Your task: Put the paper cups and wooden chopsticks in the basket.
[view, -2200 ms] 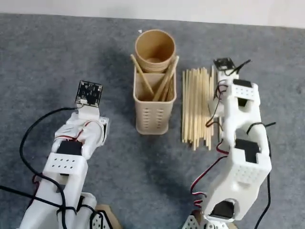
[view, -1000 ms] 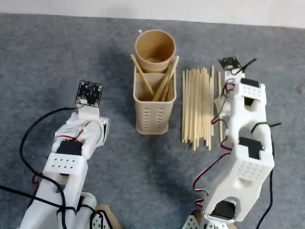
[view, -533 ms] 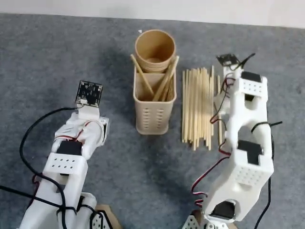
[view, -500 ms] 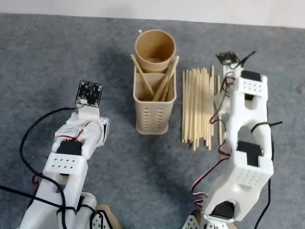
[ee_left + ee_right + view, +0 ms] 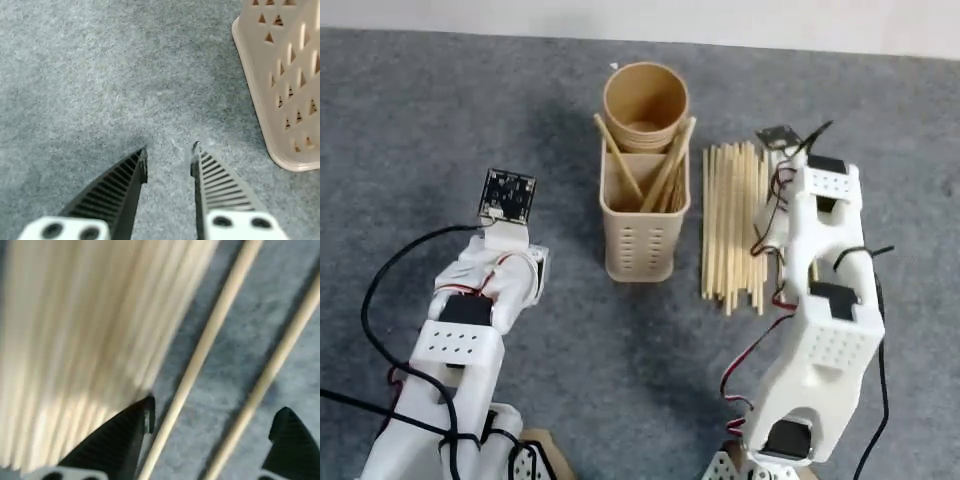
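Observation:
A beige perforated basket (image 5: pixel 642 240) stands mid-table with a few wooden chopsticks (image 5: pixel 665 170) leaning in it. A brown paper cup (image 5: pixel 645 98) stands upright at the basket's far end. A pile of loose chopsticks (image 5: pixel 732 225) lies on the mat to the right of the basket. The right arm (image 5: pixel 820 230) hangs over the pile's right edge. My right gripper (image 5: pixel 216 415) is open just above the mat, with two single chopsticks (image 5: pixel 210 340) between its fingers and the pile (image 5: pixel 85 330) beside one finger. My left gripper (image 5: pixel 169 150) is open and holds nothing, low over bare mat beside the basket (image 5: pixel 285 75).
Grey carpet-like mat (image 5: pixel 470 110) covers the table, with bare room to the left of the basket and in front of it. The left arm (image 5: pixel 480 300) sits at the front left. A pale strip runs along the far edge (image 5: pixel 720 20).
The right arm swung a little right, then back left, and now sits closer over the chopstick pile's right edge. The left arm, basket and cup have not moved.

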Robot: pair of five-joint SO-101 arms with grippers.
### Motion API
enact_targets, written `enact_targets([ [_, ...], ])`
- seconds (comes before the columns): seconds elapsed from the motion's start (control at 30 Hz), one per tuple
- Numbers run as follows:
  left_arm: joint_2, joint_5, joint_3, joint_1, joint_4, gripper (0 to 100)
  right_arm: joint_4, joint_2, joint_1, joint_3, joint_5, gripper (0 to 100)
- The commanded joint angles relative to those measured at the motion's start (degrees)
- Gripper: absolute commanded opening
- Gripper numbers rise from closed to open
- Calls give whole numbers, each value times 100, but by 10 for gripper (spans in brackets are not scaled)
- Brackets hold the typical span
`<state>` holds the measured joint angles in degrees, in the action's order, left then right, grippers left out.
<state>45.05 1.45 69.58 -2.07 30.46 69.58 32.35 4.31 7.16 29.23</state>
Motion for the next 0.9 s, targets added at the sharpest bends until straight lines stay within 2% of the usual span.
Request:
enact_targets([
  [0.0, 101, 44, -31, 84, -88, 171, -154, 198, -92, 92, -132, 325],
  [0.17, 101, 44, -31, 84, -97, 171, -136, 233, -13, 101, -466, 1],
  [0.23, 101, 44, -31, 84, -97, 171, -119, 233, -4, 101, -457, 26],
  [0.37, 101, 44, -31, 84, -97, 171, -119, 180, 4, 119, -475, 3],
  [0.47, 101, 44, -31, 84, -97, 171, -110, -242, -4, 295, -932, 5],
  [0.67, 101, 44, -31, 84, -97, 171, -154, -2079, -22, 409, -1705, 5],
  [0.87, 101, 44, -31, 84, -97, 171, -330, -4286, -356, 374, -2233, 5],
])
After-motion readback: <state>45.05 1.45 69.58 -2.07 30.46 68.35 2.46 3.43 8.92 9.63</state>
